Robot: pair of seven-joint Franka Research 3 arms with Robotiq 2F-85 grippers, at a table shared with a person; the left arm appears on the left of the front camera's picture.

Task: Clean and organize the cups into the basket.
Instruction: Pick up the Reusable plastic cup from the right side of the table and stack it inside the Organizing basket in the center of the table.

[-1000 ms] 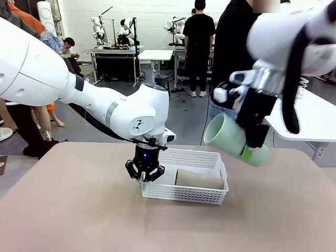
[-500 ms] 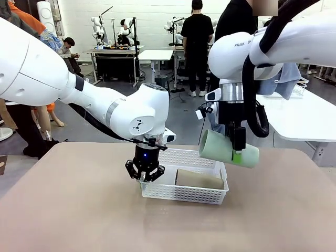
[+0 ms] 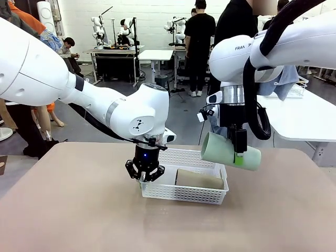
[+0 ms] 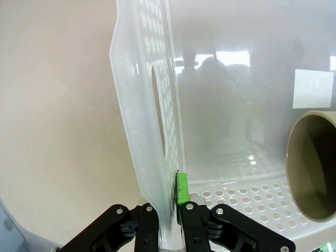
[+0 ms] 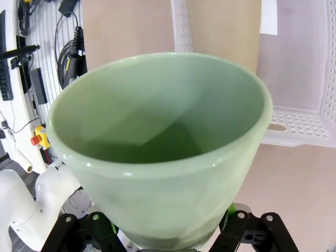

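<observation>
Beige tabletop (image 3: 79,210), busy lab behind. Your left gripper (image 3: 145,177) is pinched tight on the left end wall of the shallow white perforated plastic basket (image 3: 184,193), in which a tan-brown matte tumbler (image 3: 199,179) lies on its side. Your right gripper (image 3: 239,157), jaws spread wide, clasps a pale mint-green tumbler (image 3: 223,149) sideways above the basket's right end.

tan table (image 3: 63,210); person (image 3: 199,37) standing beyond; white table (image 3: 310,118) behind.
</observation>
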